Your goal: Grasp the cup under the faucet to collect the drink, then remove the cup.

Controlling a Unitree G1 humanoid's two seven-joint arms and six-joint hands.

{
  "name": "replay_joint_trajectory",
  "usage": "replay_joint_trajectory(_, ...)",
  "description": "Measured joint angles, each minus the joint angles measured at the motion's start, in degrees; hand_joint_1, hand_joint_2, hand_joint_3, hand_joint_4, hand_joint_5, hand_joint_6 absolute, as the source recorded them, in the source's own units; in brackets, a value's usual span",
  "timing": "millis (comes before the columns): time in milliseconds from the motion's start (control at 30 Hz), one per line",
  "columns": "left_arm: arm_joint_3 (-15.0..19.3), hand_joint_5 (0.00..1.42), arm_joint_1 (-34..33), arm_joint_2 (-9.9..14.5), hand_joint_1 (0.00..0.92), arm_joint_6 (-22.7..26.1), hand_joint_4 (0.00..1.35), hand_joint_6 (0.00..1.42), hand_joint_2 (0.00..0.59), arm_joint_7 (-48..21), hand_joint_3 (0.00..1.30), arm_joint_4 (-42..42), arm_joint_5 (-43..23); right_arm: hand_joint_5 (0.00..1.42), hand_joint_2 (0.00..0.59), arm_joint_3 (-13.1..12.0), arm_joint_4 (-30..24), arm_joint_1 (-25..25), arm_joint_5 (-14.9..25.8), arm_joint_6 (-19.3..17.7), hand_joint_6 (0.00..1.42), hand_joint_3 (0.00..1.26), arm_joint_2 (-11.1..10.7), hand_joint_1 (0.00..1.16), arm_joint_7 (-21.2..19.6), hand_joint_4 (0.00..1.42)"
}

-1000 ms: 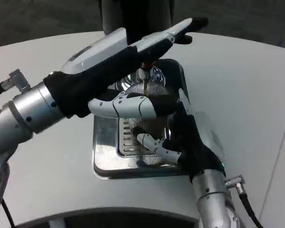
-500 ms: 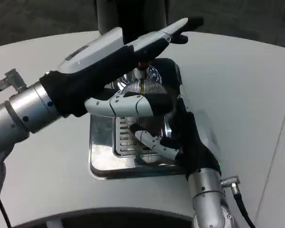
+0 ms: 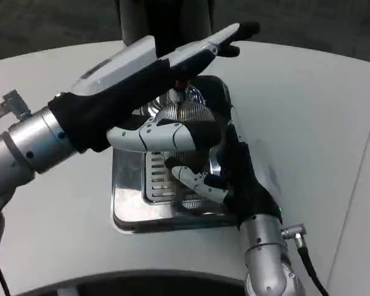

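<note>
Reaching in from nine o'clock, the left hand (image 3: 154, 86) is held above the middle of a shiny metal drip tray (image 3: 126, 209), its long white upper fingers stretched out flat toward one o'clock, where a dark fingertip (image 3: 243, 29) ends to the right of a dark machine (image 3: 163, 18) at twelve o'clock. A lower finger of this hand is curled across in front of the cup (image 3: 188, 114); whether the cup is touched or gripped by it cannot be told. The cup, seen as a ribbed, clear round form, is placed on the far part of the tray, under a small spout with a red tip (image 3: 180, 83).

From five o'clock the right hand (image 3: 234, 179) is brought up along the tray's right edge, its black palm close against the cup's right side and its white fingers (image 3: 200, 185) bent low over the slotted grate (image 3: 157, 182). Whether the cup is grasped by it cannot be told, since the contact is hidden by the left hand.

Little free room is left at the tray's right rim and over its centre. Open space is seen along the tray's left rim at nine o'clock and its near rim at six o'clock.

A white table (image 3: 320, 111) is spread around the tray, its curved near edge seen at six o'clock. Dark grey floor (image 3: 49, 24) is seen beyond the table at eleven and one o'clock.
</note>
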Motion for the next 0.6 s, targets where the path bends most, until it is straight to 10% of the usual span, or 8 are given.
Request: replay_joint_trajectory(600, 0.03, 0.09, 0.00, 0.02, 0.000, -0.35, 0.00, 0.04, 0.116, 0.39, 0.01, 0.74, -0.04, 0.00, 0.177, 0.10, 1.44, -2.13, -0.05, -0.01, 0.08, 0.00, -0.87, 0.72, 0.82, 0.00)
